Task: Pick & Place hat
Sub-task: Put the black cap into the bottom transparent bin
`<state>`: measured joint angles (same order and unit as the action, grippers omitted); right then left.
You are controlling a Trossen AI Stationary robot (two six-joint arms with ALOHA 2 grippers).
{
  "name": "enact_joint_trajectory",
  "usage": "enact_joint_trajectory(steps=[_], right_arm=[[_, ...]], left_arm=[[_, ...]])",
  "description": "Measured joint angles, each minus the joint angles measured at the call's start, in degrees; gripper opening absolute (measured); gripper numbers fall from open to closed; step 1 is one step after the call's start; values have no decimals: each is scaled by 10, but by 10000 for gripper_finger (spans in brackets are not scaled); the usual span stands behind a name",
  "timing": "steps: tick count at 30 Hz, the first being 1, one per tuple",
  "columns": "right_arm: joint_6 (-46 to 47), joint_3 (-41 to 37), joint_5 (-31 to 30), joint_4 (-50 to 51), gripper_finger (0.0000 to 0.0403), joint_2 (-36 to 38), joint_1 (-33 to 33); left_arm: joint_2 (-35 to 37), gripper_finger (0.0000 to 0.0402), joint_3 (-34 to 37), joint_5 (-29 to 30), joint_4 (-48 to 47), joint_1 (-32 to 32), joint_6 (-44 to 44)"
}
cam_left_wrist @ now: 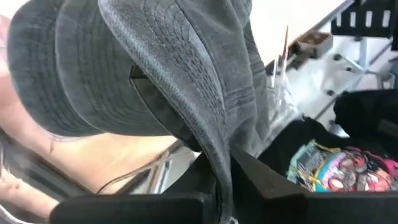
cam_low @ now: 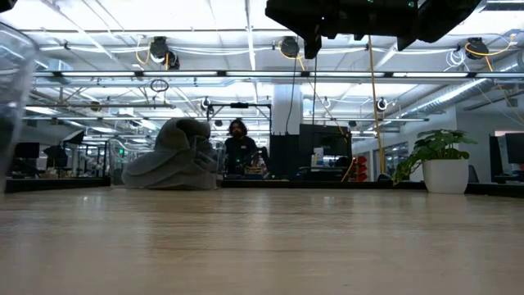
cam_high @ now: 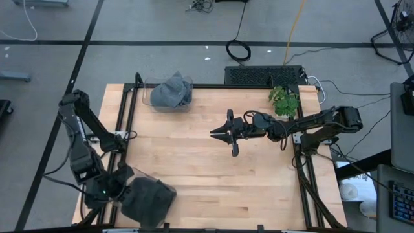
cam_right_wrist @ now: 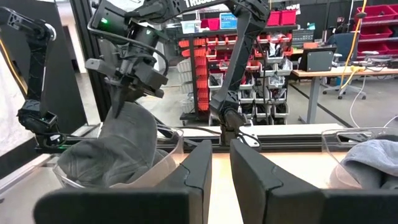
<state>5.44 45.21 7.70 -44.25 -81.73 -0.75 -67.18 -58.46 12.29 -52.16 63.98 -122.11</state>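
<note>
A dark grey bucket hat (cam_high: 150, 199) hangs from my left gripper (cam_high: 111, 189), which is shut on it at the table's near left corner, over a clear container (cam_right_wrist: 169, 157). The hat also shows in the right wrist view (cam_right_wrist: 121, 149). A second grey hat (cam_high: 172, 90) lies in a clear bin (cam_high: 150, 97) at the far left and shows in the low view (cam_low: 176, 156). My right gripper (cam_high: 216, 134) hovers empty above the table's middle, pointing left, its fingers nearly together (cam_right_wrist: 221, 165). My left gripper pinches a fold of the hat's stitched brim (cam_left_wrist: 214, 146) between its two fingers; how many layers I cannot tell. The fingers come from above, pointing down (cam_right_wrist: 121, 93). The hat hangs slack below them, its lower part (cam_right_wrist: 93, 165) inside the clear container.
A potted plant (cam_high: 283, 100) stands at the far right of the table. Bare wood (cam_high: 213, 181) lies between the two arms. A black frame (cam_high: 129, 110) runs along the table's edges. A person (cam_low: 237, 143) is in the room far behind.
</note>
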Motion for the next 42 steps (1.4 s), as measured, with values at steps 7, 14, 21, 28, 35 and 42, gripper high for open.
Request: enact_joint_trajectory(steps=[7, 14, 21, 28, 35, 42], right_arm=[[-2, 0, 0, 0, 45, 0, 0], [-2, 0, -1, 2, 45, 0, 0], [-1, 0, -2, 4, 45, 0, 0], [-2, 0, -2, 4, 45, 0, 0], [-1, 0, -4, 4, 45, 0, 0], [-1, 0, -5, 4, 45, 0, 0]], left_arm=[[39, 9, 1, 36, 35, -18, 45], [85, 9, 1, 60, -15, -39, 92], [102, 9, 1, 73, -76, -60, 103], [80, 9, 1, 40, -32, -59, 112], [57, 9, 1, 23, -34, -60, 130], [48, 9, 49, -21, -13, -60, 81]])
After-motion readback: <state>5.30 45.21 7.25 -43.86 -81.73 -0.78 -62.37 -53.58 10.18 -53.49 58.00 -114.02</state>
